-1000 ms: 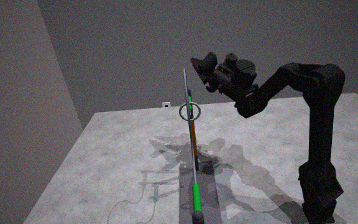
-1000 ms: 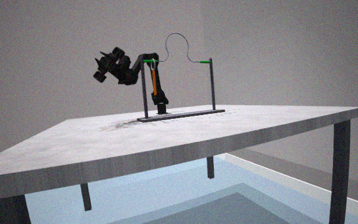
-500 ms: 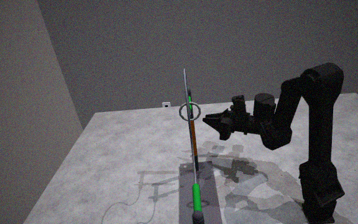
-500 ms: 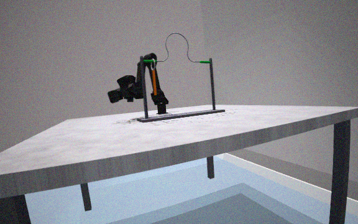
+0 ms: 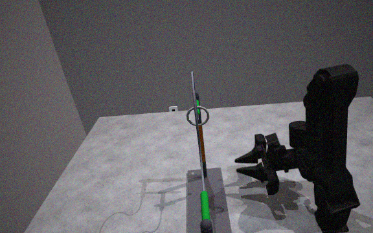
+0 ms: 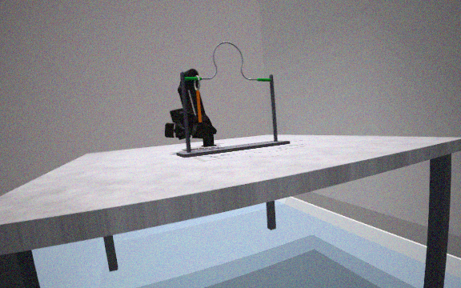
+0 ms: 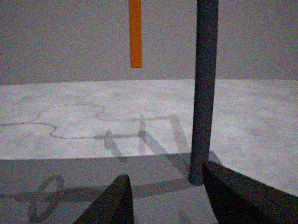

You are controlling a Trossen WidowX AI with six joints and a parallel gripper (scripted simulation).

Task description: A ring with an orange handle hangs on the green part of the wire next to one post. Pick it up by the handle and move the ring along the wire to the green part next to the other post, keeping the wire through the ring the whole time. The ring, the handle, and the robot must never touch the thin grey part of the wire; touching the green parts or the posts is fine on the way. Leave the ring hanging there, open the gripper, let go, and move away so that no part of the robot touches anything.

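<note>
The ring [image 5: 208, 116] [image 6: 197, 90] hangs around the green part [image 6: 190, 78] of the wire beside one post [image 6: 186, 116] [image 7: 205, 90]. Its orange handle [image 5: 202, 142] [image 6: 199, 106] [image 7: 135, 35] points straight down. My gripper [image 5: 236, 165] [image 7: 166, 177] is partly open with nothing between the fingers. It stands on the arm's side of the wire, apart from the handle. In the wrist view the handle's lower end is above the fingers and left of the post. The other green part [image 5: 204, 205] [image 6: 264, 79] is beside the other post [image 6: 274, 108].
The thin grey wire [image 5: 193, 87] [image 6: 226, 42] rises in a tall loop between the green parts. Both posts stand on a long dark base [image 5: 191, 200] [image 6: 230, 150] [image 7: 75, 170] on the table [image 5: 125, 162] [image 6: 114, 176]. Shadows of the wire and arm fall across the table.
</note>
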